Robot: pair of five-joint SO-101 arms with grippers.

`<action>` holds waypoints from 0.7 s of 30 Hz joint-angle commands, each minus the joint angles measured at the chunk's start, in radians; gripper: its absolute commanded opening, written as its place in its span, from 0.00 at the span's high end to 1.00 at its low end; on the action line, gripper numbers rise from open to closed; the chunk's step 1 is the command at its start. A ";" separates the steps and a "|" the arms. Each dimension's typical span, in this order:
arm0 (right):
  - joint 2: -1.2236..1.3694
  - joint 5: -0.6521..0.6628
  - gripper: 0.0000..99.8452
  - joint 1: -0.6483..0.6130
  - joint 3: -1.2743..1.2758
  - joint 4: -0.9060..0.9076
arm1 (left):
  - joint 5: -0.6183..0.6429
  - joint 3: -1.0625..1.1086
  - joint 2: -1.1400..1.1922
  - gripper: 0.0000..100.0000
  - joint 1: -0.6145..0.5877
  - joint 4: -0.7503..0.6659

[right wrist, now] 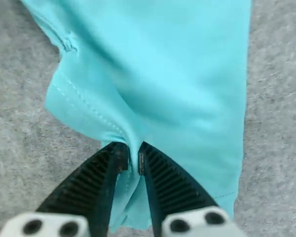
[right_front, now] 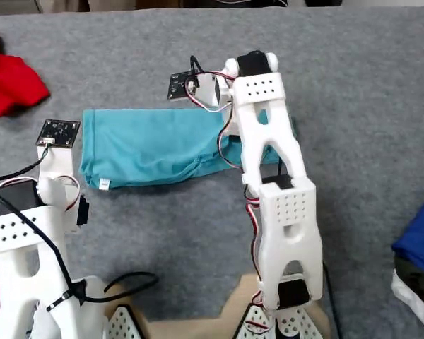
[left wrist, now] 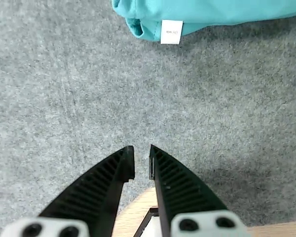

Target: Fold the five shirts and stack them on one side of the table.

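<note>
High view: the teal shirt [right_front: 148, 145] lies as a long, partly folded band on the grey tabletop [right_front: 353, 106]. A red shirt [right_front: 7, 81] sits bunched well beyond the teal shirt's label end. A blue pile [right_front: 420, 240] sits well beyond its opposite end.

Right pincer [right wrist: 129, 160]: clenched on a pinch of the teal shirt at its stitched edge, with cloth gathered into a ridge between the ribbed black fingers [right wrist: 101, 173].

Left pincer [left wrist: 141, 160]: all but closed, only a slit between the tips, grasping nothing. It hangs over bare tabletop near the teal shirt's corner with the white label [left wrist: 170, 32].

Material: thin smooth knit with soft folds and a doubled hem with visible stitching. The tabletop looks like napped felt.

Handling, my judgement: the shirt is light and limp, with no stiffness to hold a crease. It will drape from any single grip and likely drag on the felt. I would take hold at hemmed corners, where the doubled cloth gives the ribs something to bite, one pincer at each end, so the band lifts evenly.
</note>
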 commanded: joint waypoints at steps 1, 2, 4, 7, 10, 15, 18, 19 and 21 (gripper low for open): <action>0.004 0.015 0.99 -0.018 -0.081 0.015 | -0.008 -0.014 -0.022 0.93 -0.012 -0.002; 0.004 0.023 0.98 -0.018 -0.081 0.017 | -0.008 -0.014 -0.022 0.93 -0.012 0.000; 0.005 0.028 0.95 -0.016 -0.082 0.017 | -0.008 -0.014 -0.022 0.93 -0.012 0.000; 0.004 0.003 0.88 -0.013 -0.090 0.009 | -0.008 -0.014 -0.024 0.93 -0.012 0.000; 0.001 -0.012 0.81 -0.010 -0.093 -0.003 | -0.008 -0.014 -0.024 0.93 -0.012 0.000; -0.004 -0.014 0.76 -0.001 -0.159 0.023 | -0.009 -0.015 -0.024 0.93 -0.012 0.018; -0.035 -0.040 0.79 -0.001 -0.159 0.023 | -0.009 -0.015 -0.024 0.93 -0.011 0.034; -0.047 -0.044 0.81 -0.001 -0.142 0.023 | -0.009 -0.014 -0.024 0.93 -0.011 0.034; -0.081 -0.061 0.85 -0.001 -0.085 0.023 | -0.009 -0.014 -0.024 0.93 -0.011 0.031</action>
